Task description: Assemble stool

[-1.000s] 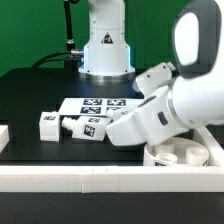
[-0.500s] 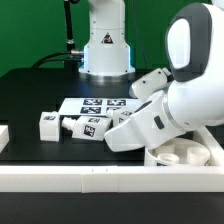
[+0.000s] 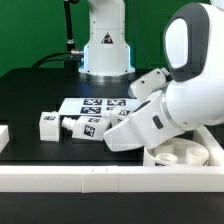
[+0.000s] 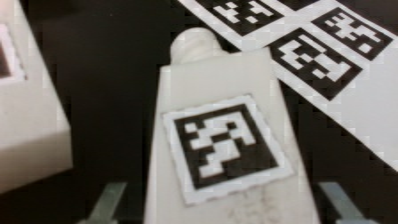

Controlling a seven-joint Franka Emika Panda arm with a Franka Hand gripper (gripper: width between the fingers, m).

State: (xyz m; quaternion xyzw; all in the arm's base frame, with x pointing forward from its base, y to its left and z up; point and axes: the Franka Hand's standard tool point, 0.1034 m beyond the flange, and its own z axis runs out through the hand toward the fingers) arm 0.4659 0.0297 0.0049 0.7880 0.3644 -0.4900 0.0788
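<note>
In the wrist view a white leg [image 4: 214,120] with a black-and-white tag lies lengthwise between my gripper's fingers [image 4: 111,200]. My gripper [image 4: 222,202] is closed on the leg, with a finger on each side. In the exterior view that leg [image 3: 120,116] lies by the gripper's tip [image 3: 113,138], mostly covered by the hand. Two more tagged legs [image 3: 50,124] [image 3: 86,126] lie side by side toward the exterior view's left. The round white seat [image 3: 186,152] sits at the lower right, half hidden behind the arm.
The marker board [image 3: 100,103] lies flat behind the legs and also shows close beside the gripped leg [image 4: 311,45]. A white rail [image 3: 100,180] runs along the front, with a short white piece [image 3: 4,135] at the exterior view's left. The robot base [image 3: 105,50] stands at the back.
The arm has sunk a little toward the table and shifted slightly to the exterior view's left. The legs and the seat have stayed where they were.
</note>
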